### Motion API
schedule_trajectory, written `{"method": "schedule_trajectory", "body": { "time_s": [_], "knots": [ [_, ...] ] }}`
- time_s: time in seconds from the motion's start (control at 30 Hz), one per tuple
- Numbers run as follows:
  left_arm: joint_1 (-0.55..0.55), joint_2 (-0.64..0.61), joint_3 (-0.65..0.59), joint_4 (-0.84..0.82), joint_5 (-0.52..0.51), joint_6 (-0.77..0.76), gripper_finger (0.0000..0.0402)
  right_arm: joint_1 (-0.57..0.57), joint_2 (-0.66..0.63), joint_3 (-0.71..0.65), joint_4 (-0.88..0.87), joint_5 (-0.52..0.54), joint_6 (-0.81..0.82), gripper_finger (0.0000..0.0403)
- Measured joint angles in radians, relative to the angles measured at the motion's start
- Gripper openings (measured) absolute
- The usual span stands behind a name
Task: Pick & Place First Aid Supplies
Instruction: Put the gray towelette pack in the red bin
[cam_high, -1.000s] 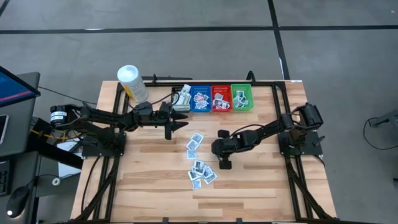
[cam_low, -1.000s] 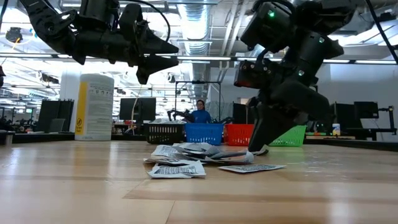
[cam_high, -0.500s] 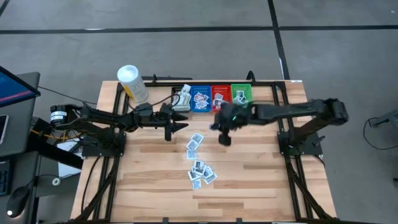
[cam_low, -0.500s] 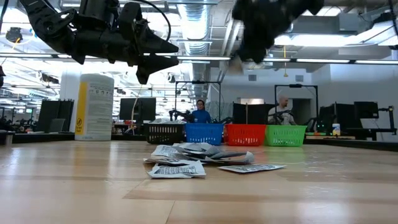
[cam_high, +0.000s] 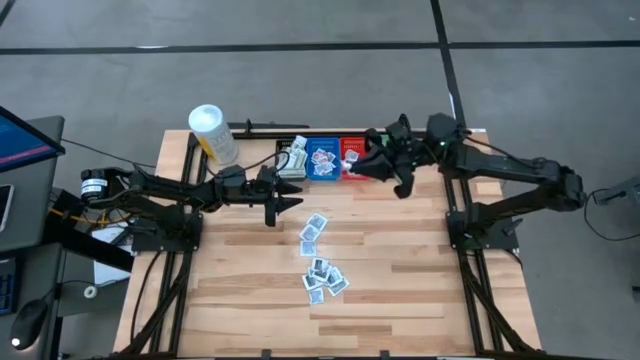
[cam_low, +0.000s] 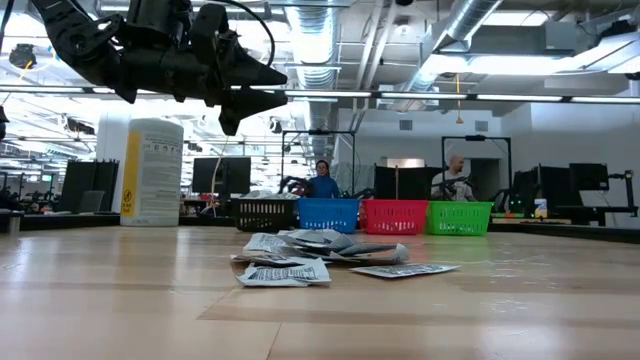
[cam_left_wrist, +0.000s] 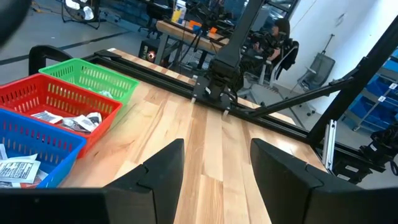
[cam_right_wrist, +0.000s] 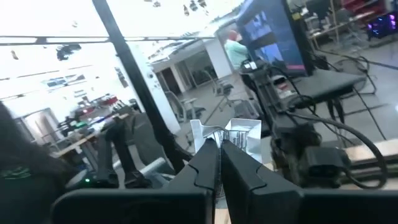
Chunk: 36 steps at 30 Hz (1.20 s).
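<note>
High view: bins (cam_high: 341, 158) at upper centre partly filled — loose packets (cam_high: 320, 260) left mid-table; right gripper (cam_high: 372, 163) over bins, jaws pinching one packet (cam_right_wrist: 229, 135); left gripper (cam_high: 290, 195) spread, empty.

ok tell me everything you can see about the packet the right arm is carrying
The packet is a small flat rectangle, pale white with a slightly shiny, foil-like face and faint dark print. The right end effector is shut on it, its two dark fingers pinching the lower part so the upper part sticks up between and above them, a little creased. In the high view the right end effector is raised above the row of bins, about over the red bin. Nothing else touches the packet.
</note>
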Motion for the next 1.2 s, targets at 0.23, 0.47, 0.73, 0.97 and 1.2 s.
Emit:
{"method": "schedule_trajectory", "body": {
  "time_s": [0.23,0.47,0.73,0.97,1.2],
  "knots": [
    [0.0,0.0,0.0,0.0,0.0,0.0,0.0186,0.003,0.007,0.0,-0.006,-0.009,0.005,0.0008],
    [0.0,0.0,0.0,0.0,0.0,0.0,0.0186,0.006,0.021,-0.001,-0.007,-0.012,0.017,0.0008],
    [0.0,0.0,0.0,0.0,0.0,0.0,0.0186,0.007,0.02,0.0,-0.002,-0.013,0.015,0.0008],
    [0.0,0.0,0.0,0.0,0.0,0.0,0.0186,-0.002,0.02,0.0,-0.016,-0.011,-0.065,0.0008],
    [0.0,0.0,0.0,0.0,-0.002,0.039,0.0186,-0.024,0.02,0.0,-0.271,0.134,-0.369,0.0008]
  ]
}}
